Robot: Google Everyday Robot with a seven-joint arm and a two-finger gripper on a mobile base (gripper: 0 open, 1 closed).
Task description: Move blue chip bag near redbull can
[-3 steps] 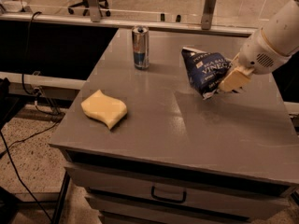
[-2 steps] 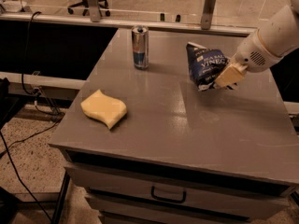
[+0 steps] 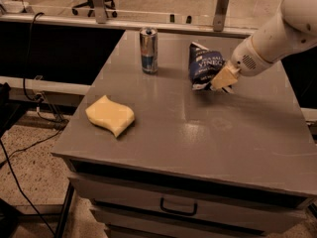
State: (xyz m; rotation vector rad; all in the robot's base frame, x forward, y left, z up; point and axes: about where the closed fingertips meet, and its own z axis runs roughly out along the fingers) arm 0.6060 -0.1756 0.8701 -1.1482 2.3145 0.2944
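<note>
Hovering gripper (image 3: 222, 78) pinches crinkly blue chip bag (image 3: 202, 65) edge.

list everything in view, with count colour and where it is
bag: one, dark blue with white lettering, back right of the table, right of the can
can: one, silver and blue, upright, back centre of the table
sponge: one, yellow, wavy, front left of the table
table: one, grey, centre of view
drawers: three, grey, the top one with a dark handle, under the tabletop
chair: one, dark, on the floor behind the table, upper left
arm: one, white, reaching in from the upper right
tool: one, tan, shut on the bag's lower right edge
</note>
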